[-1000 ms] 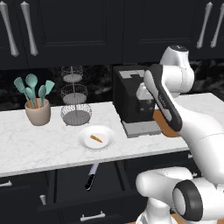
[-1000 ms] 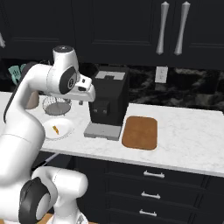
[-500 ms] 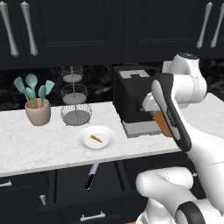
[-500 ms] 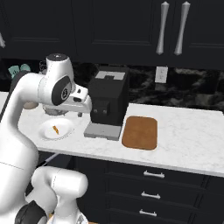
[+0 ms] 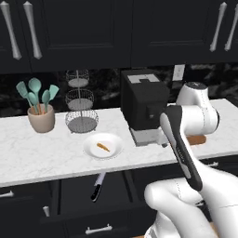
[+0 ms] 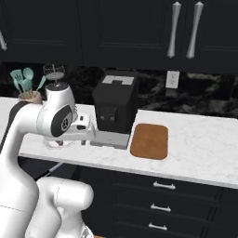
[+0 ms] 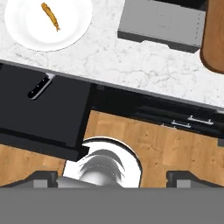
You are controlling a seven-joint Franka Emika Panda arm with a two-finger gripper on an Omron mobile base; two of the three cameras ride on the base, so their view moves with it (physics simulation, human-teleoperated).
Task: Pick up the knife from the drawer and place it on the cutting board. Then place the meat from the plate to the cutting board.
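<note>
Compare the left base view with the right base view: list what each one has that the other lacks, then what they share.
Left base view alone: the meat lying on the white plate, and the knife resting in the open drawer under the counter edge. Right base view alone: the whole cutting board, bare, right of the coffee machine, plus closed drawers with silver handles below. Both share the coffee machine, the teal utensils in their pot, the wire basket and the marble counter.

The knife [image 5: 97,187] is seen lying in the open black drawer [image 7: 52,113]. The small orange meat [image 5: 103,147] is seen on the white plate [image 5: 91,149]. The brown cutting board [image 6: 149,141] is laid flat on the table.
</note>
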